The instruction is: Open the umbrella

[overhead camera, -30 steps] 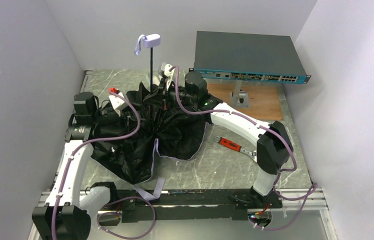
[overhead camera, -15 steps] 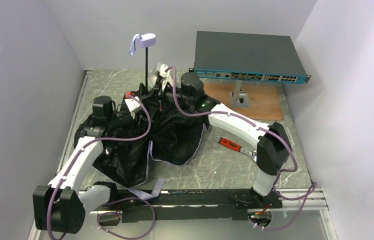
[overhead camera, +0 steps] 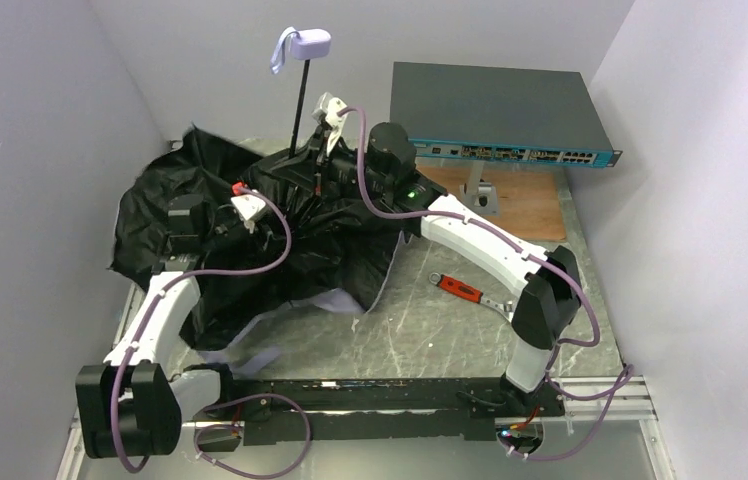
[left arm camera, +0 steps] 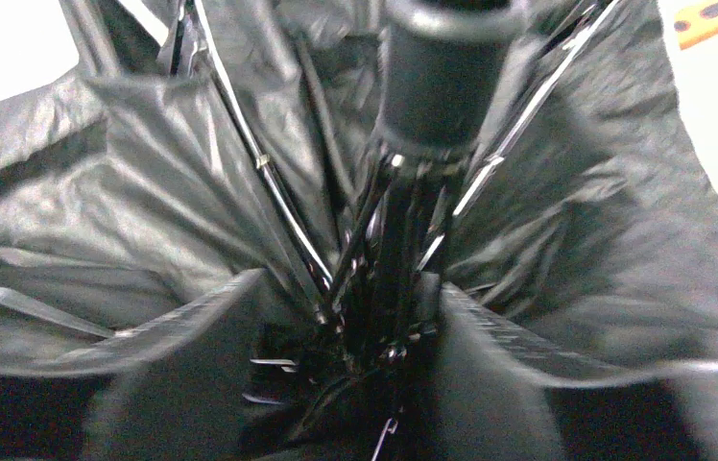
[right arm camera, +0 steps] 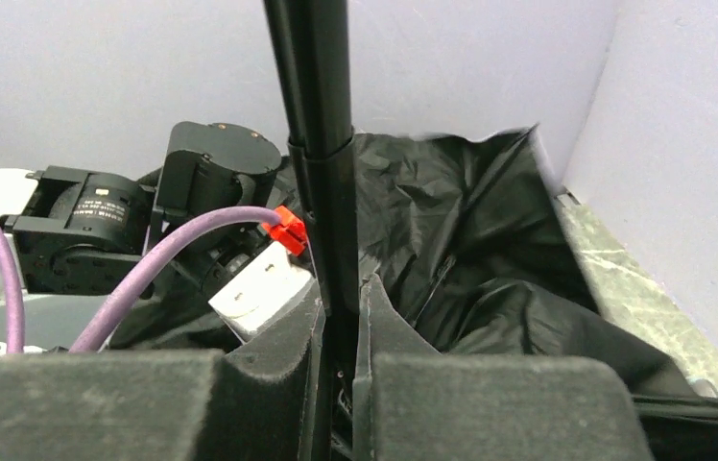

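The umbrella lies with its black lining [overhead camera: 200, 210] spread over the left of the table, and pale outer fabric shows at its near edge [overhead camera: 335, 300]. Its thin black shaft [overhead camera: 300, 100] rises to the lavender handle [overhead camera: 308, 42]. My right gripper [overhead camera: 308, 160] is shut on the shaft [right arm camera: 322, 144] near the canopy, with its pads [right arm camera: 374, 317] pressed on both sides. My left gripper [overhead camera: 255, 212] is inside the canopy. Its fingers [left arm camera: 499, 365] are open around the shaft and rib hub [left arm camera: 384, 317], below the black runner [left arm camera: 442, 77].
A grey network switch [overhead camera: 495, 105] stands on a stand over a wooden board [overhead camera: 525, 205] at the back right. A red-handled tool [overhead camera: 460, 288] lies right of the canopy. Walls close in on the left, back and right. The left wrist [right arm camera: 206, 163] is close to the right gripper.
The canopy has spread out to the left and back. The handle has risen and shifted slightly right. My left arm has moved lower inside the canopy.
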Robot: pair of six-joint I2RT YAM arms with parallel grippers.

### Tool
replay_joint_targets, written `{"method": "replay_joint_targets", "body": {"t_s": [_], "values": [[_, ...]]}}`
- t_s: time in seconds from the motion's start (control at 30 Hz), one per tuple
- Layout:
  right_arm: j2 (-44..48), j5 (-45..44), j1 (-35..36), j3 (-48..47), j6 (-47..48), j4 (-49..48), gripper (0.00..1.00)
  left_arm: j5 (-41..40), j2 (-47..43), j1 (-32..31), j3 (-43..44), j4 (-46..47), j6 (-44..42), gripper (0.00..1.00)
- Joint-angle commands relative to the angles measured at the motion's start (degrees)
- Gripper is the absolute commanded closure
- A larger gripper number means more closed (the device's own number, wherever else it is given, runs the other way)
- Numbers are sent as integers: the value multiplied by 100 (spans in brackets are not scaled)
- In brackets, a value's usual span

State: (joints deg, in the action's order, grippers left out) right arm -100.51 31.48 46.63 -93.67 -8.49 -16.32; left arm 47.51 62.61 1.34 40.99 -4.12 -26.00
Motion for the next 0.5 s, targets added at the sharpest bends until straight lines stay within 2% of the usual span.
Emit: {"method": "replay_joint_targets", "body": {"t_s": [0.0,0.1,0.23,0.33,0.4,0.47], "values": [[401,78,-212,-764,-488,-1022,100,-778,303,377,-91,-648,-850,17],[441,107,-321,-753,-486,-1000,100,-680,358,470,-62,-884,-1473,1],[522,165,-390,-651,-527,-1015,100,-844,621,544,140,-1264,-2259,0],[566,152,-440,-602,-475,-1018,100,-958,909,820,284,-1270,-2420,0],[569,172,-462,-607,-432,-951,100,-656,1004,1062,547,-1497,-2481,0],[569,183,-463,-547,-373,-866,100,71,801,1144,924,-1857,-2472,0]]}}
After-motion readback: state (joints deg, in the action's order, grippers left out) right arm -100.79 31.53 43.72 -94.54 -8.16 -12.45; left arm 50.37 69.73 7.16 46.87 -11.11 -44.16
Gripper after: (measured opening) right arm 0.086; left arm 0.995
